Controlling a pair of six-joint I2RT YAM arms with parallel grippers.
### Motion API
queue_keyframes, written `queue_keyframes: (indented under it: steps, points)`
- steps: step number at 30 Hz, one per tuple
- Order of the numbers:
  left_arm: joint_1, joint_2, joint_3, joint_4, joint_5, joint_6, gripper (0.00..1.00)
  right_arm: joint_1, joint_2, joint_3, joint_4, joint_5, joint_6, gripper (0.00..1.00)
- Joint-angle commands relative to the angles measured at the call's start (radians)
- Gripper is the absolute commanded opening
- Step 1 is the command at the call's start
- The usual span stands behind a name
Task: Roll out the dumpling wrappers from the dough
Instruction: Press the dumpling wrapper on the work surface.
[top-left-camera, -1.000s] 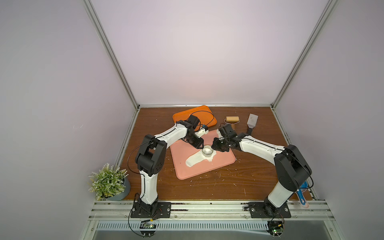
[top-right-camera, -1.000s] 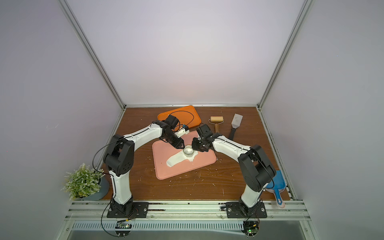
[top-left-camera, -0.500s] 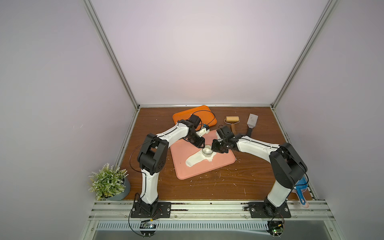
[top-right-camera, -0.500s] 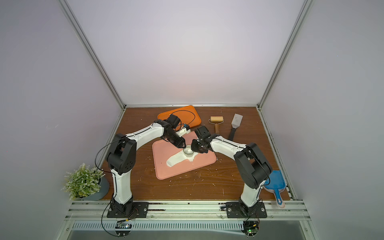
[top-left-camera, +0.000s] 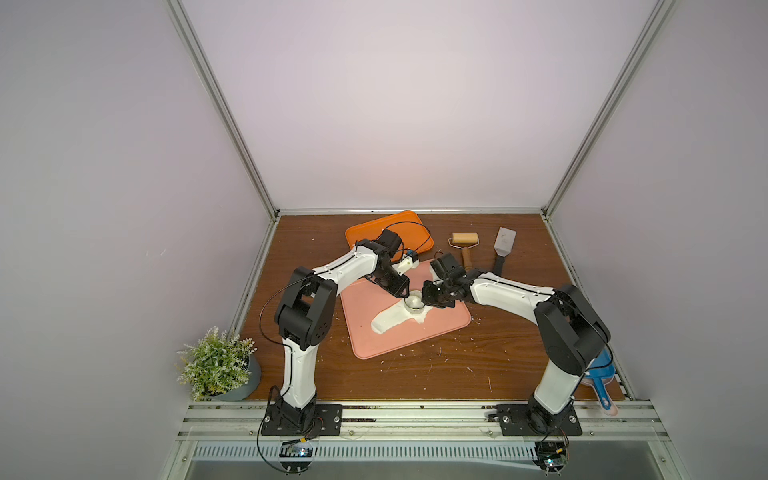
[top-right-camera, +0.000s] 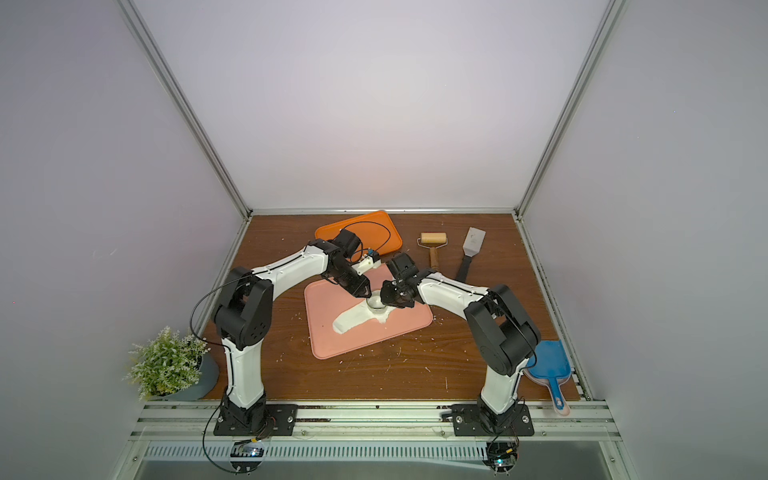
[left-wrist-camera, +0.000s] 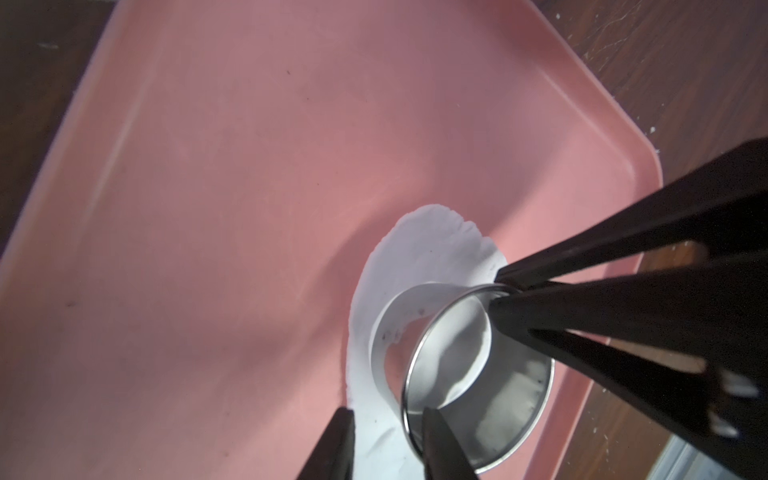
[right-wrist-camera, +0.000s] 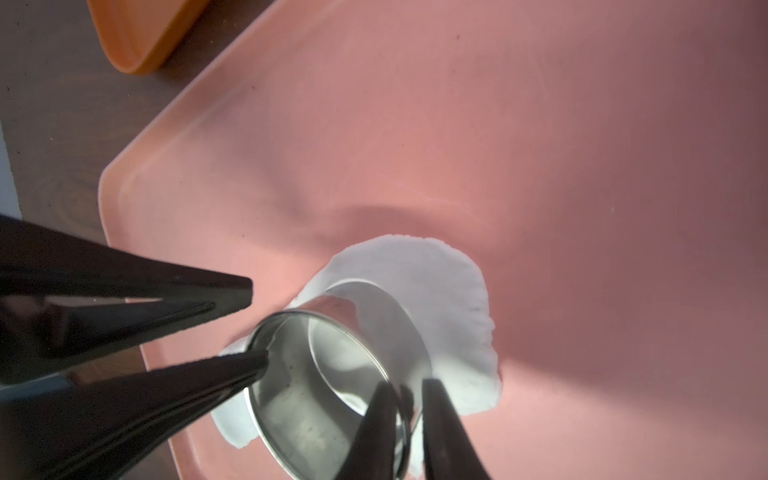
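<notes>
On the pink mat (top-left-camera: 442, 328), ring cutter (top-left-camera: 414, 305) is pressed into dough sheet (top-left-camera: 388, 322), rim pinched by right claw (right-wrist-camera: 409, 399), straddled by parted left claw (left-wrist-camera: 388, 419); no wrapper is freed yet.

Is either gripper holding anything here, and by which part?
The right gripper pinches the metal ring by its wall, one finger inside, one outside. The left gripper straddles the opposite rim, jaws apart, not visibly clamping.

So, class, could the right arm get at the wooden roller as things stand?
Probably yes: the roller lies uncovered just beyond the right gripper, though that gripper is pinching the metal ring and must release first.
</notes>
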Motion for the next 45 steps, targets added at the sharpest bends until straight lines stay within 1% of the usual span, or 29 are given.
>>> queue_keyframes:
  steps: [1,11,18,20,21,25,26,29,30,32,33,35,37,40,41,45]
  points:
    - [-0.015,0.01,-0.007,-0.04,0.019,0.02,0.33,0.005,0.002,0.036,-0.005,0.035,-0.009,0.18]
    - [-0.019,0.016,-0.017,-0.045,0.012,0.032,0.32,0.022,0.009,0.06,-0.031,0.067,-0.017,0.17]
    - [-0.02,0.021,-0.02,-0.047,0.003,0.04,0.31,0.023,0.015,0.06,-0.034,0.076,-0.017,0.14]
    - [-0.019,0.023,-0.021,-0.048,-0.004,0.044,0.3,0.024,0.017,0.058,-0.032,0.076,-0.017,0.12]
    - [-0.019,0.023,-0.048,-0.048,-0.005,0.044,0.29,0.025,0.02,0.058,-0.031,0.077,-0.017,0.12]
    - [-0.019,0.025,-0.058,-0.048,-0.011,0.048,0.25,0.024,0.023,0.055,-0.032,0.084,-0.018,0.1]
    - [-0.019,0.027,-0.06,-0.048,-0.013,0.049,0.25,0.024,0.025,0.053,-0.032,0.084,-0.017,0.08]
    - [-0.019,0.032,-0.067,-0.048,-0.019,0.052,0.24,0.025,0.026,0.049,-0.032,0.091,-0.018,0.08]
    - [-0.019,0.034,-0.07,-0.048,-0.02,0.051,0.23,0.025,0.028,0.048,-0.032,0.092,-0.019,0.08]
    - [-0.02,0.039,-0.076,-0.048,-0.023,0.054,0.17,0.024,0.031,0.047,-0.032,0.094,-0.02,0.07]
    - [-0.02,0.039,-0.079,-0.047,-0.024,0.054,0.14,0.024,0.034,0.047,-0.034,0.095,-0.021,0.04]
    - [-0.02,0.044,-0.087,-0.048,-0.034,0.055,0.13,0.025,0.039,0.05,-0.037,0.095,-0.02,0.0]
    - [-0.02,0.049,-0.094,-0.048,-0.05,0.056,0.12,0.024,0.044,0.053,-0.041,0.1,-0.021,0.0]
    - [-0.019,0.062,-0.117,-0.048,-0.075,0.064,0.02,0.024,0.06,0.062,-0.049,0.1,-0.023,0.0]
    - [-0.019,0.066,-0.126,-0.049,-0.085,0.067,0.0,0.024,0.067,0.066,-0.055,0.101,-0.022,0.0]
    - [-0.02,0.082,-0.157,-0.053,-0.124,0.077,0.0,0.024,0.085,0.07,-0.07,0.107,-0.017,0.0]
